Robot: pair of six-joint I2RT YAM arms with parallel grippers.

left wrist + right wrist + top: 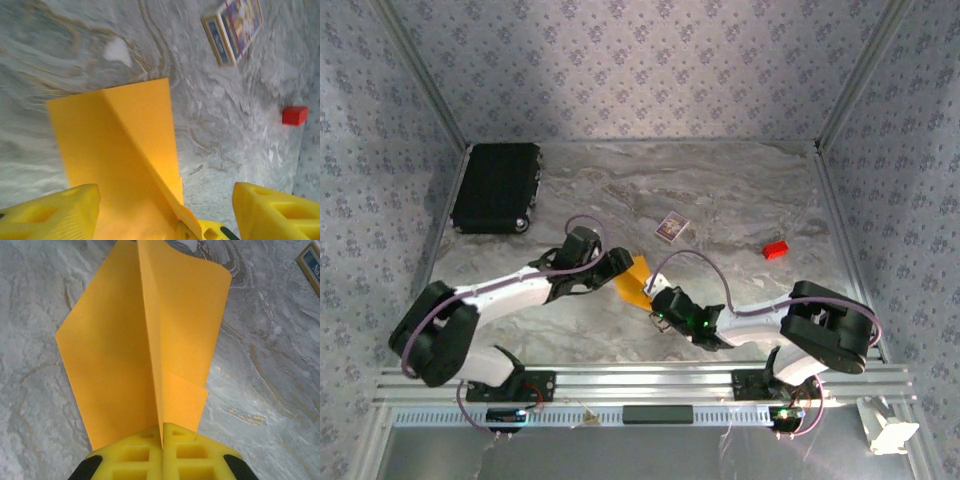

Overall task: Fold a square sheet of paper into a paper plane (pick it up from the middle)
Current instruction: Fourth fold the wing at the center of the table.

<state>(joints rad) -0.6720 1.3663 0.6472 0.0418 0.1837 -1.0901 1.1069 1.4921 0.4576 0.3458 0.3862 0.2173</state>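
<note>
The square sheet of paper is orange-yellow and folded into a paper plane (635, 283) with a raised centre crease. It hangs just above the marble table between the two arms. My right gripper (162, 437) is shut on the centre fold, and the wings (110, 345) spread out beyond its yellow fingers. In the top view the right gripper (656, 301) sits at the plane's near end. My left gripper (165, 192) is open, with one finger (55, 212) over the left wing (110, 150) and the other finger (275, 210) off the paper to the right. It stands at the plane's left side (617, 263).
A small purple-and-white card (671, 227) (235, 27) box lies flat behind the plane. A tiny red block (776, 250) (294, 115) sits to the right. A black case (497, 187) stands at the back left. Patterned walls and metal posts enclose the table (740, 190).
</note>
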